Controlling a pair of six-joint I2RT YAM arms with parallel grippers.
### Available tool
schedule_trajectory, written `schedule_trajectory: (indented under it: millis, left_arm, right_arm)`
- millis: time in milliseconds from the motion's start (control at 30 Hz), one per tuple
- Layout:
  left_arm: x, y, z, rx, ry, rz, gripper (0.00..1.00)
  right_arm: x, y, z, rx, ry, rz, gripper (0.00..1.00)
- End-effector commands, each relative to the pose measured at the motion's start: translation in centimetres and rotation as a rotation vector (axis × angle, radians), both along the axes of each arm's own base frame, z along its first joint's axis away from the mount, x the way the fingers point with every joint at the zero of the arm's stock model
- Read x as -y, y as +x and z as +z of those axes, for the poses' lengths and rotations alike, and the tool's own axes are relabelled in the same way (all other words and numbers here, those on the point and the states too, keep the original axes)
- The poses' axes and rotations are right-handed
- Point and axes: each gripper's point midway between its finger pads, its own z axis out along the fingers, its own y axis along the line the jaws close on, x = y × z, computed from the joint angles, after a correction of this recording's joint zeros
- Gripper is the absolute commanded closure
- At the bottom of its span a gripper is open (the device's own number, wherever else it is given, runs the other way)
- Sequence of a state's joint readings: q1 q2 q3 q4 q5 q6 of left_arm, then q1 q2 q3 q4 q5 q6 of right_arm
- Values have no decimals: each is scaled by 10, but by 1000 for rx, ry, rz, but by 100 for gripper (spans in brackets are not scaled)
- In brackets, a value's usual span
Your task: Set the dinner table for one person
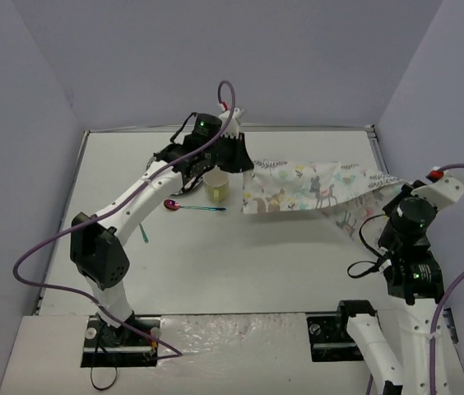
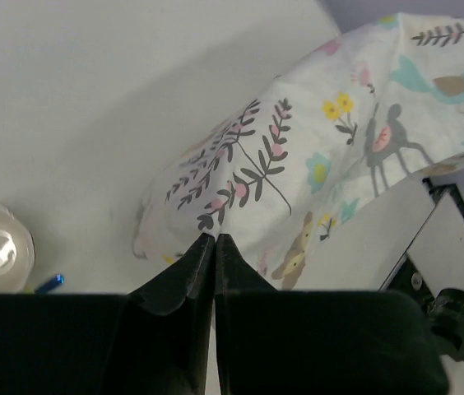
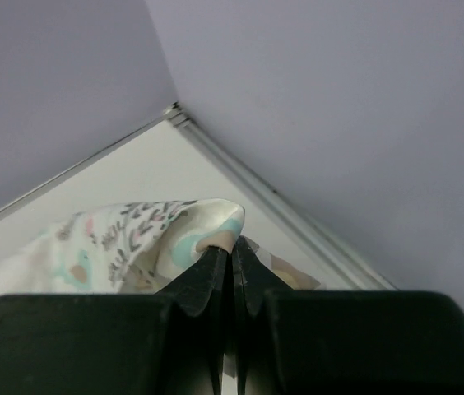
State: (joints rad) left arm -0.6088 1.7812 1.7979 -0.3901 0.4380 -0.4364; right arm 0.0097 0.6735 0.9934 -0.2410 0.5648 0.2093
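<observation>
Pastel animal-print cloth (image 1: 298, 185), strung left to right, long axis crosswise. White counter (image 1: 240, 263) beneath, spread all round the cup (image 1: 216, 188). Pinched just right of the cup by the left pincer (image 2: 215, 239), closed on that corner. Clamped farthest right of the cup by the right pincer (image 3: 232, 251), likewise closed on cloth.

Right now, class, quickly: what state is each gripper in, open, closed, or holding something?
Left gripper: closed, pinching the animal-print cloth.
Right gripper: closed, pinching the same cloth's other end.
</observation>
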Motion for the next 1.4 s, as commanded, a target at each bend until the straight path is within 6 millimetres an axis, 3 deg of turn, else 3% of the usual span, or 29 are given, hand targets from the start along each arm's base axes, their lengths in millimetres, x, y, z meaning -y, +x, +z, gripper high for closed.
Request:
schedule_trajectory:
  millis: [0, 100, 200, 333, 400, 467, 633, 800, 933, 1033, 1200, 1267, 1367]
  left_arm:
    - [-4, -30, 4, -17, -95, -1, 100]
    - [-13, -49, -43, -126, -34, 24, 100]
    - [-26, -67, -75, -186, 57, 52, 100]
    - [-45, -98, -106, -226, 198, 47, 100]
    - [-54, -116, -117, -247, 239, 29, 100]
    - [-64, -133, -127, -275, 266, 15, 100]
    - [-95, -165, -152, -340, 334, 40, 100]
    - [-119, -183, -176, -384, 388, 89, 100]
    - [-127, -193, -182, -406, 394, 96, 100]
    - [-138, -199, -189, -415, 420, 116, 96]
    - [-142, -202, -181, -387, 396, 127, 69]
    - [-143, -193, -167, -343, 379, 160, 45]
    - [-149, -171, -150, -264, 367, 246, 22]
  right_arm:
    - [-52, -2, -33, -19, 146, 279, 99]
    - [-91, -8, -45, -46, 227, 483, 96]
    - [-118, -11, -56, -126, 325, 601, 74]
    - [-137, -26, -68, -200, 423, 666, 76]
    - [-142, -37, -71, -216, 451, 682, 84]
    - [-142, -49, -79, -266, 457, 680, 83]
    - [-137, -62, -99, -358, 459, 650, 43]
    - [-118, -35, -124, -410, 431, 534, 28]
    - [-110, -12, -146, -411, 458, 452, 26]
    - [-98, 3, -145, -342, 520, 321, 22]
    - [-77, 21, -183, -378, 505, 170, 22]
    - [-71, 25, -207, -417, 506, 113, 19]
    - [-64, 37, -226, -441, 487, 68, 14]
